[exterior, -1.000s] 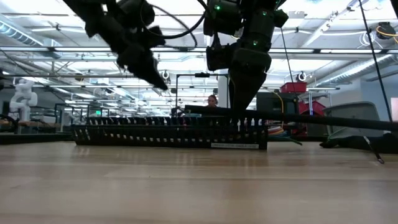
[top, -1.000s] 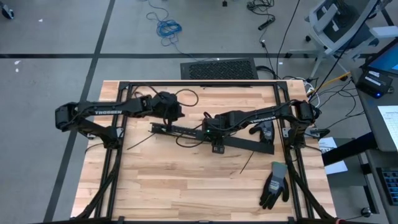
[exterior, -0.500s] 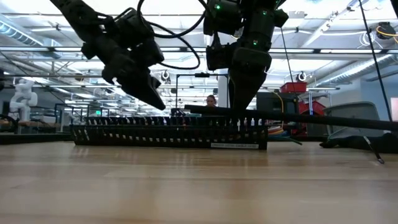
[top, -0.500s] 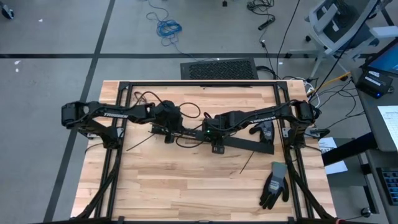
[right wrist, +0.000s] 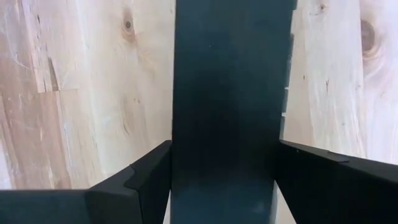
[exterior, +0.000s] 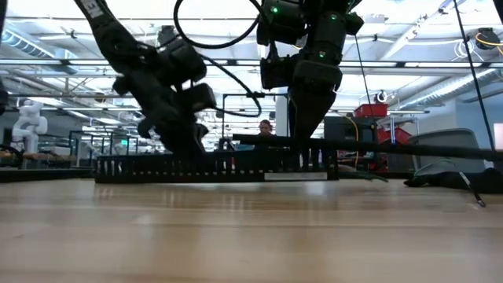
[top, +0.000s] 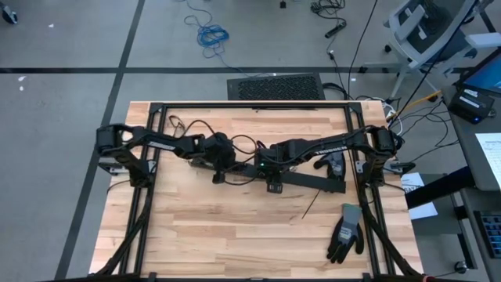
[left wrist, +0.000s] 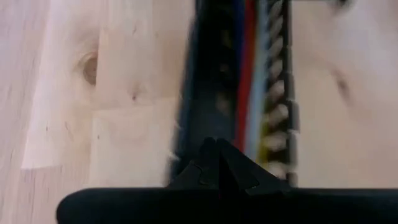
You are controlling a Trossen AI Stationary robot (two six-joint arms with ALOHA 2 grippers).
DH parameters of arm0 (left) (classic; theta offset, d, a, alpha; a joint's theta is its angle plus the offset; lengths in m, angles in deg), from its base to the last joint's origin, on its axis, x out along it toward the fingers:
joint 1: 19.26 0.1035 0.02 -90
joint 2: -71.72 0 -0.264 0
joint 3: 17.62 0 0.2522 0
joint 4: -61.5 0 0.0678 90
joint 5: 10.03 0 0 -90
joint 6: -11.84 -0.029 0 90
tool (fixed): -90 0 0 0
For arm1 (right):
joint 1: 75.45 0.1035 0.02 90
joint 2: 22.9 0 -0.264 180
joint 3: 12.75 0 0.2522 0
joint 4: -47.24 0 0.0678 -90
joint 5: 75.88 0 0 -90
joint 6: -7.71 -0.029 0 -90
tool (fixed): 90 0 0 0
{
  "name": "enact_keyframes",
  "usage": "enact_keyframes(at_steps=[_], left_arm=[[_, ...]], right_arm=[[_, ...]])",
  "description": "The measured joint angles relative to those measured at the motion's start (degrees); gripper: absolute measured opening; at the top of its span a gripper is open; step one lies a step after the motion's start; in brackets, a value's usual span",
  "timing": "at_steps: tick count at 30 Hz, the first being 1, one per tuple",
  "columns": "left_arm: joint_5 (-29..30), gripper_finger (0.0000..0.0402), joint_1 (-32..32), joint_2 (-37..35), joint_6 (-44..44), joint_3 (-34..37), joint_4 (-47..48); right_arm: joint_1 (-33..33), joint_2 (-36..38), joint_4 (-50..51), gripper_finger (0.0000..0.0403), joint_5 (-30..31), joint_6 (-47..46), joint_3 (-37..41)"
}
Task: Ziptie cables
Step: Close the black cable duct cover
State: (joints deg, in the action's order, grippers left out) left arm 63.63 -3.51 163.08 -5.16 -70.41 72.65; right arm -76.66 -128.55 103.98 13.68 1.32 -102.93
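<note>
Left arm swung in from 9 o'clock side toward tabletop middle. Left gripper (top: 220,174) came down low, tips now at slotted black tray (exterior: 212,167), fingers pressed together. Before, it hung high above tray's 9 o'clock end. Thin black strip near that end on tabletop no longer shows. Left wrist view looks along tray with cables (left wrist: 252,93) inside.

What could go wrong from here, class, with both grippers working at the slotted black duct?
1. The shut left gripper sits low over the cables in the duct; pressing on might snag or pinch a wire.
2. The right gripper straddles the flat black cover; if it slips, the duct may shift.
3. The arms are close and could collide.
</note>
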Motion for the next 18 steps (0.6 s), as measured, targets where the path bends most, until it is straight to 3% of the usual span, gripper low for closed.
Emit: enact_keyframes(at_steps=[7,11,18], left_arm=[[-0.6,0.0,0.0,5.2,2.4,-0.2,-4.3],[-2.9,0.0,-0.6,5.0,7.1,-0.2,-3.8],[-1.1,0.0,-3.8,4.2,11.0,0.0,-5.4]], right_arm=[[0.1,1.1,-0.4,0.0224,-1.0,0.1,-0.1],[-0.2,2.6,0.1,0.0224,-0.6,0.1,-0.1],[-1.9,3.6,7.5,0.0224,0.0,2.4,-0.1]])
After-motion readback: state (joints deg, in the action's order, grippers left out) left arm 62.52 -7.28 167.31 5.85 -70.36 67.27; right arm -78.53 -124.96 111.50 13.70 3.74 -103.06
